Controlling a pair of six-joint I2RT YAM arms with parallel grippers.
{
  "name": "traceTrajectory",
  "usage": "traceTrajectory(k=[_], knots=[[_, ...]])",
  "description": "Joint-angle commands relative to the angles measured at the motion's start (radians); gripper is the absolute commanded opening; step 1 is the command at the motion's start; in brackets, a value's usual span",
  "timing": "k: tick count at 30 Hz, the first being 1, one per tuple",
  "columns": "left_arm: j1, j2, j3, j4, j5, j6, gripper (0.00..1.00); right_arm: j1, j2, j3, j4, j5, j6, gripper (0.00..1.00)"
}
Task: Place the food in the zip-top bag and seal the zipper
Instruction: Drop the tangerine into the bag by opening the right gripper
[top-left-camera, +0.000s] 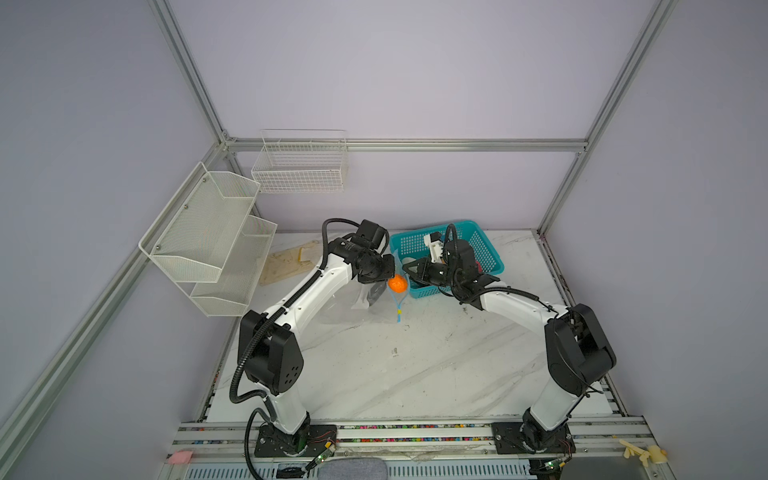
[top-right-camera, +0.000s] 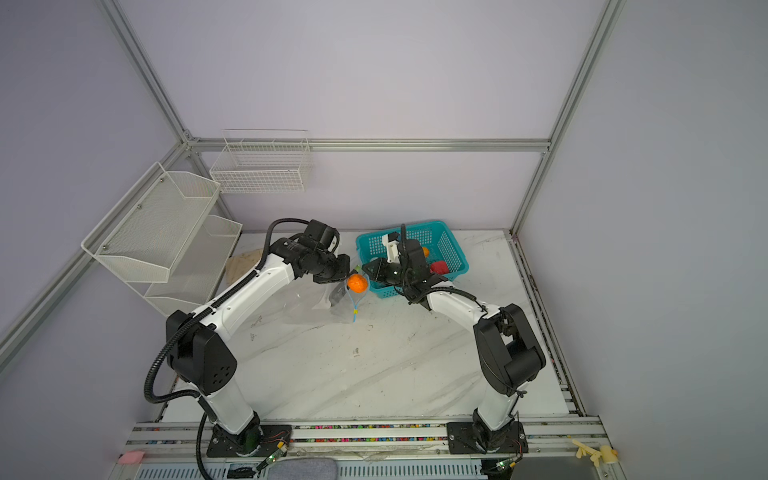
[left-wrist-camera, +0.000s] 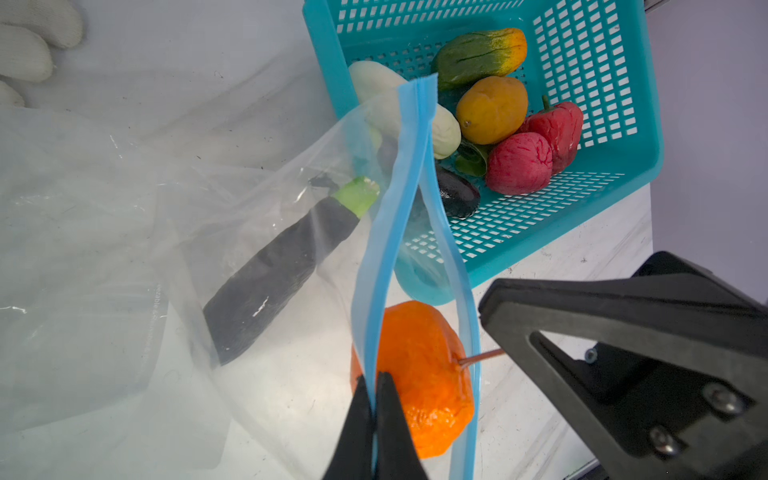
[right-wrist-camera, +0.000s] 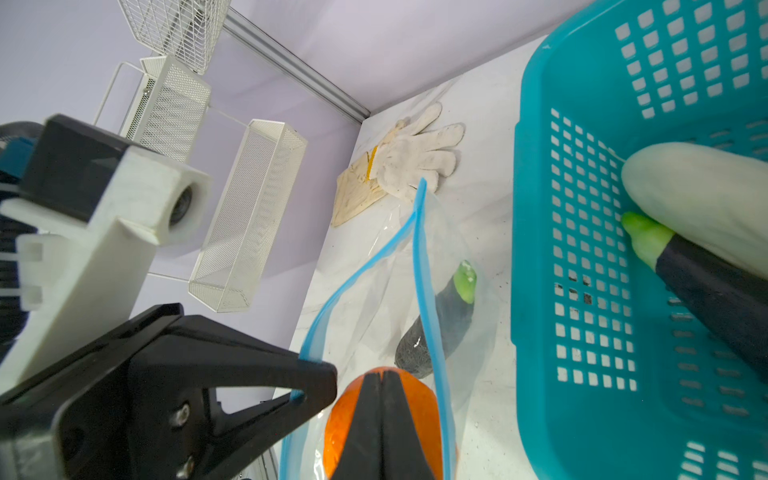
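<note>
The clear zip-top bag (top-left-camera: 345, 303) (left-wrist-camera: 124, 249) lies on the marble table left of the teal basket. My left gripper (left-wrist-camera: 376, 382) (top-left-camera: 390, 277) is shut on one lip of the blue zipper (left-wrist-camera: 399, 187), holding the mouth apart. My right gripper (right-wrist-camera: 384, 376) (top-left-camera: 405, 269) is shut on the stem of an orange fruit (left-wrist-camera: 419, 374) (top-right-camera: 357, 283), which hangs between the two lips. A dark eggplant (left-wrist-camera: 282, 266) (right-wrist-camera: 440, 328) lies inside the bag. The yellow slider (top-left-camera: 399, 311) sits at the zipper's near end. More food, white (left-wrist-camera: 444, 129), yellow (left-wrist-camera: 492, 110) and red (left-wrist-camera: 519, 164), lies in the basket.
The teal perforated basket (top-left-camera: 486, 249) (left-wrist-camera: 640, 124) stands right behind the bag's mouth. A white glove (right-wrist-camera: 415, 158) on a wooden board (top-left-camera: 286, 262) lies at the back left. A mesh shelf (top-left-camera: 208, 237) and a wire basket (top-left-camera: 299, 166) hang on the walls.
</note>
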Motion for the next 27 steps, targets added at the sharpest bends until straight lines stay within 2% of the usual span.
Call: traceTrajectory(k=[1,9,16,20,27], knots=[[0.001,-0.047,0.07,0.027,0.011,-0.021,0.0,0.026,0.015,0.043,-0.023,0.03,-0.031,0.0],[0.001,-0.059,0.059,0.027,0.004,-0.021,0.0,0.07,0.068,0.101,-0.051,0.019,-0.054,0.0],[0.004,-0.066,0.049,0.027,0.0,-0.017,0.0,0.071,0.071,0.125,-0.082,0.025,-0.076,0.26],[0.009,-0.07,0.046,0.027,-0.002,-0.015,0.0,0.071,0.064,0.156,-0.117,0.041,-0.102,0.32],[0.017,-0.08,0.032,0.027,-0.006,-0.014,0.0,0.052,0.007,0.199,-0.169,0.063,-0.155,0.36]])
